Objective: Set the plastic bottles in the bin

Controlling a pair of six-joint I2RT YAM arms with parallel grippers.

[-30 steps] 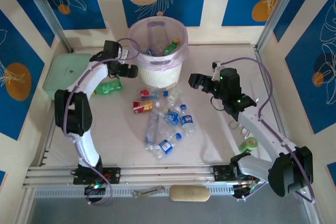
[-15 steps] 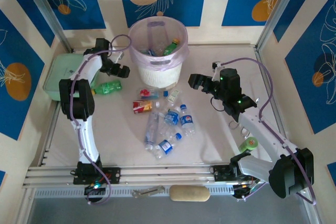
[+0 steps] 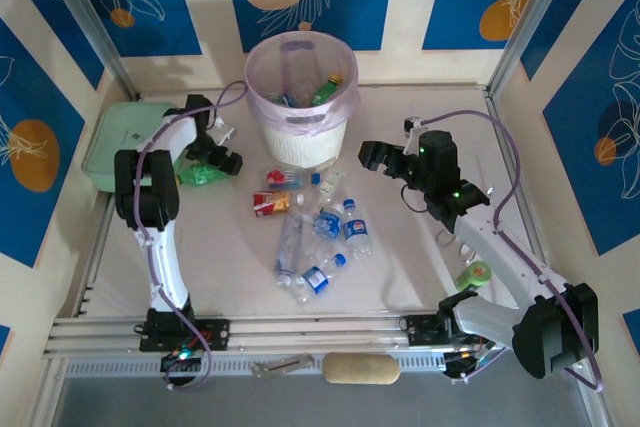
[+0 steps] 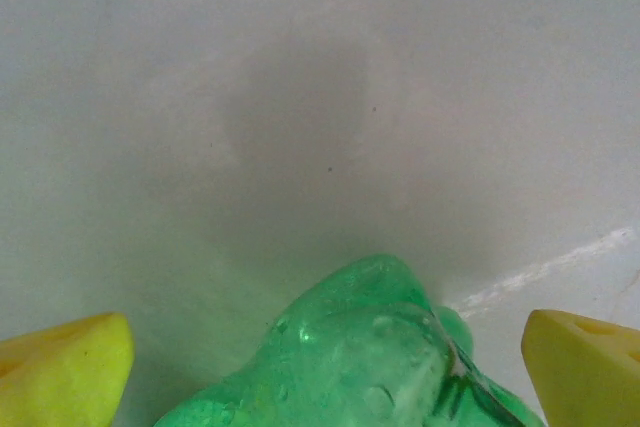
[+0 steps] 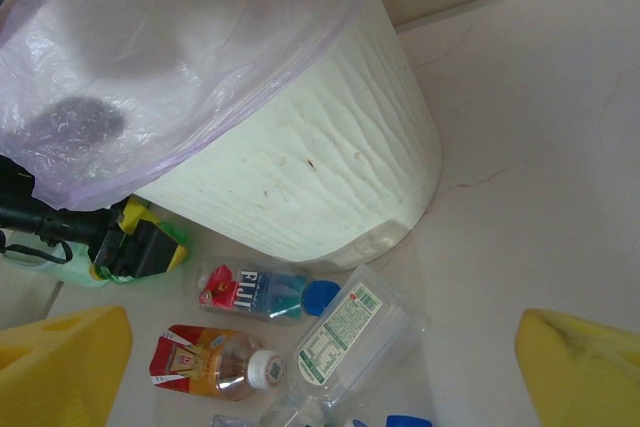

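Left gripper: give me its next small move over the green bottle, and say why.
Probably lower a touch and close. The left gripper is open, with the green bottle lying on the table between its yellow fingers, not yet pinched. A short descent and squeeze should secure it for the carry to the bin.

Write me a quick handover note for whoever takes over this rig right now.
Left gripper: open, jaws either side of a green bottle lying left of the bin, not gripped.
Right gripper: open, empty, in the air right of the bin.
Done: a few bottles in the bin.
Left: that green one, the pile in front of the bin.
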